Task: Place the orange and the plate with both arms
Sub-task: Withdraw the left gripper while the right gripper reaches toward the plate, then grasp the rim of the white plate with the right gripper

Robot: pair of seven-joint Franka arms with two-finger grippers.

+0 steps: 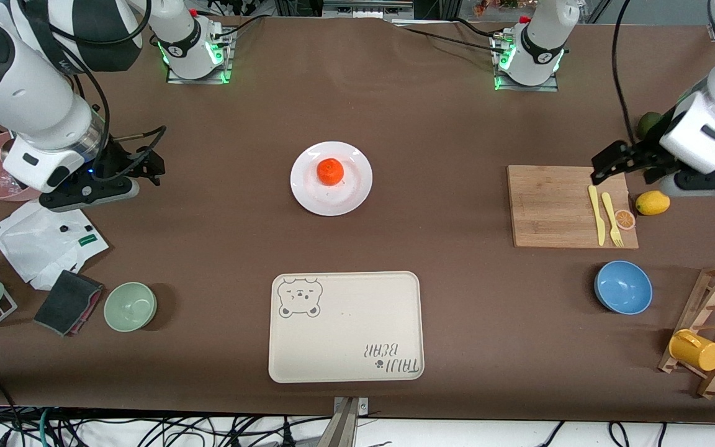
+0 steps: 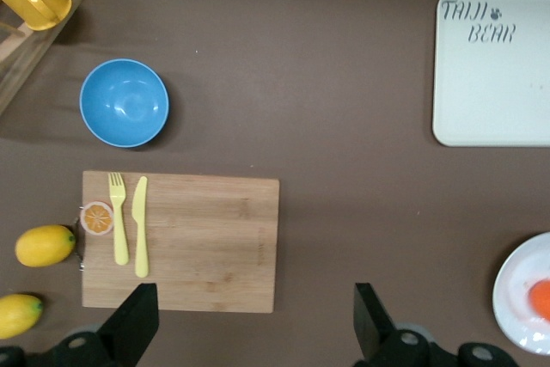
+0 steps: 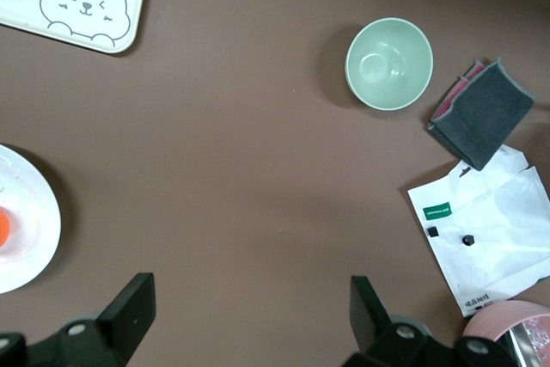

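Bear tray (image 1: 346, 326), orange (image 1: 330, 171) on plate (image 1: 311, 192)

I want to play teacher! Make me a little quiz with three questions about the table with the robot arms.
1. True or false: the orange sits on the white plate.
2. What lies on the wooden cutting board? A) a yellow fork and knife B) a spoon C) a cup
3. Fill in: the cream bear tray lies ____ to the front camera than the plate.

Key:
1. True.
2. A. The fork and knife lie side by side.
3. Nearer.

Bonus fact: the left gripper hangs open over the board's edge, and the right gripper hangs open over bare table.
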